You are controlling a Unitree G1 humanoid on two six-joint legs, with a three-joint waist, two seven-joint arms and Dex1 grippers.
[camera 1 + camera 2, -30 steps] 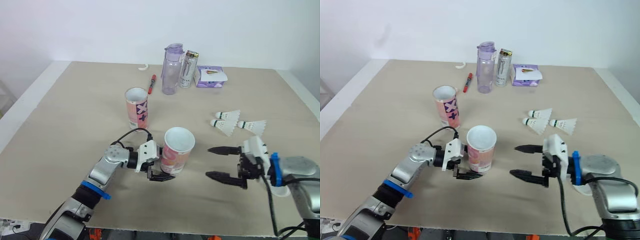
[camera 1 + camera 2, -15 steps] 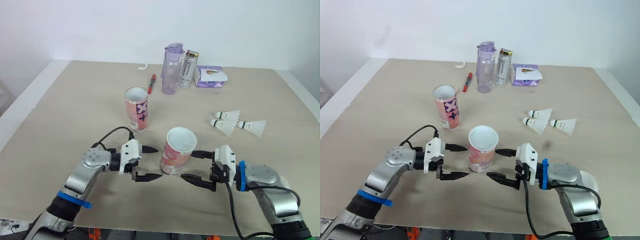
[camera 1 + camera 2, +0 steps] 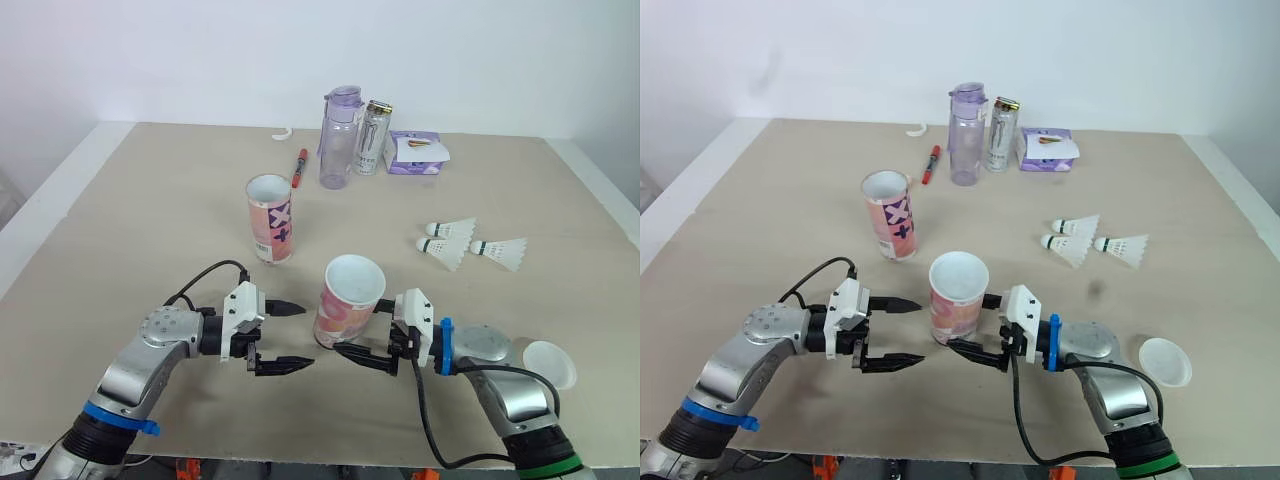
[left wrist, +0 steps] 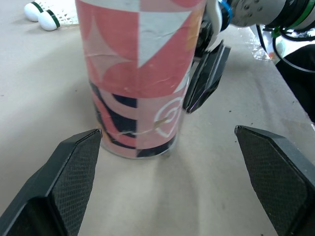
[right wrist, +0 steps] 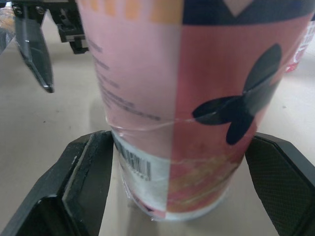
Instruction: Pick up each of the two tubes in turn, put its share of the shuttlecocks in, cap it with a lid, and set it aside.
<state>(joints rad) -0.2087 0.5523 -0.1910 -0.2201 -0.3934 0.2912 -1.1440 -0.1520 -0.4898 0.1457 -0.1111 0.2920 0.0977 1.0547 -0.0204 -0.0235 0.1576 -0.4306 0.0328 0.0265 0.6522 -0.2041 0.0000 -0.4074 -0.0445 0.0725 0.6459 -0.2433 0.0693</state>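
The right gripper (image 3: 358,332) straddles the base of the near tube (image 3: 348,300), spread wide and not yet closed. The left gripper (image 3: 307,334) gapes empty just beside it, near the table's (image 3: 120,220) front edge.

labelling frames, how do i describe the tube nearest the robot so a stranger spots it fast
On the beige table, look near the front edge, between the left gripper and right gripper. The near tube stands upright there, open-topped; unlike the far tube, it sits between the right gripper's fingers.
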